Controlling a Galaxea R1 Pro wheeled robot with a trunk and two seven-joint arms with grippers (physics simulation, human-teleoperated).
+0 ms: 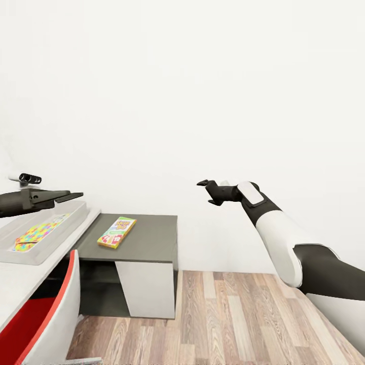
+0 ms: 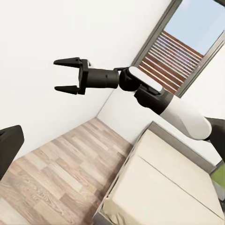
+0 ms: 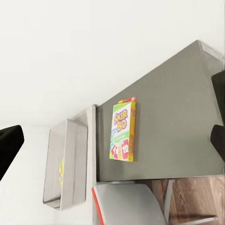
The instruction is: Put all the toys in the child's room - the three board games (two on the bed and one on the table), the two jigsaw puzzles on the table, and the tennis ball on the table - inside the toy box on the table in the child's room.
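1. The left jaws (image 1: pixel 71 195) reach out over the far end of the toy box (image 1: pixel 76 219). In the head view the two dark fingers lie nearly together, yet whether they are shut or slightly parted cannot be told; nothing is seen between them.
2. The right jaws (image 1: pixel 207 188) hang in open air in front of the white wall, well apart from the table (image 1: pixel 152 238) and above the wooden floor (image 1: pixel 228 314). The left wrist view shows the right jaws (image 2: pixel 57 75) spread wide and holding nothing.
3. The toy box rests on the pale upper part of the table, directly under the left jaws. A jigsaw puzzle (image 1: pixel 39 232) of yellow, blue, pink and green pieces lies flat inside it, below and behind the left fingertips.
4. A board game (image 1: pixel 117 231) with a yellow-green and red cover lies flat on the lower dark grey part of the table, just beside the toy box, between the two jaws and lower than both.
5. The right wrist view shows the same board game (image 3: pixel 123 132) on the dark top, with the toy box (image 3: pixel 68 164) next to it.
6. A red and white chair (image 1: pixel 45 314) stands against the table, beneath the left jaws.
7. The bed (image 2: pixel 159 187), with its beige mattress, lies under the right arm in the left wrist view.
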